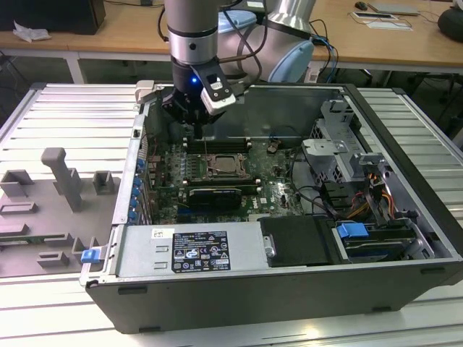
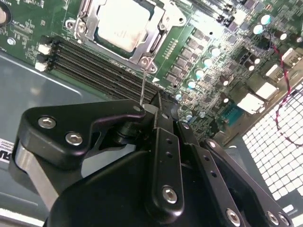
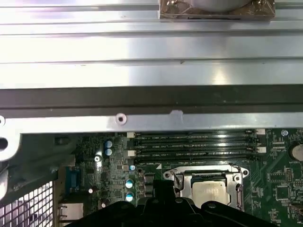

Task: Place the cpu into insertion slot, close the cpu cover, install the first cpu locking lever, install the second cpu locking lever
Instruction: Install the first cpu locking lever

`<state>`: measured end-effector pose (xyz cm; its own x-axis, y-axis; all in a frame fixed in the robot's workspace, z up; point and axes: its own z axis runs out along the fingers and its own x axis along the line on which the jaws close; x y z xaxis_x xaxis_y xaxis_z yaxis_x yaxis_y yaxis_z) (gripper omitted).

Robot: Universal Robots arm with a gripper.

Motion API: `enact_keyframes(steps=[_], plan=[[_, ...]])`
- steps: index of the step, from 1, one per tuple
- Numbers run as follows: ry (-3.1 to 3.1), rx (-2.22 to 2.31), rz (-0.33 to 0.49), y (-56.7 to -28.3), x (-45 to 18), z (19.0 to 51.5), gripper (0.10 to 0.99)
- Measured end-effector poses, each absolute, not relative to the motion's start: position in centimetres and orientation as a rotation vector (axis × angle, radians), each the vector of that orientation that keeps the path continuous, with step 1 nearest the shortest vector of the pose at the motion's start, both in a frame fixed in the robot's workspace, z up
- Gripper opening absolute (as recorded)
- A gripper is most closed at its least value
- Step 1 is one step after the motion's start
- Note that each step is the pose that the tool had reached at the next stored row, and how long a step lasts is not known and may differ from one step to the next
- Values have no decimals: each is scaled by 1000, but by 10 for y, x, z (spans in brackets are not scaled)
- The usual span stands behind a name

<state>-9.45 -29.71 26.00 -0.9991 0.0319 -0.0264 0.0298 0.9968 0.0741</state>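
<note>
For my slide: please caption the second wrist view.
Gripper above the motherboard, near the cpu seated under its closed cover.

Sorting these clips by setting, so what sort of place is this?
Most likely a robotics lab or workshop bench: an open computer case lies on a ribbed metal table, the arm's gripper hangs over its green circuit board, and wooden desks stand behind.

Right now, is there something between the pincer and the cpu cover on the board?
Yes. In the second wrist view, the pincer is above the memory slots, just beside the cpu cover, which lies closed over the cpu. A thin metal lever rises toward the pincer.
</note>
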Motion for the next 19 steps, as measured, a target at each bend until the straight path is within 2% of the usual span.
enact_keyframes(steps=[8,12,19], plan=[[3120,21,115,-296,-55,258,106],[3119,-21,174,-296,-53,257,106],[3119,-46,174,-296,-52,251,106]])
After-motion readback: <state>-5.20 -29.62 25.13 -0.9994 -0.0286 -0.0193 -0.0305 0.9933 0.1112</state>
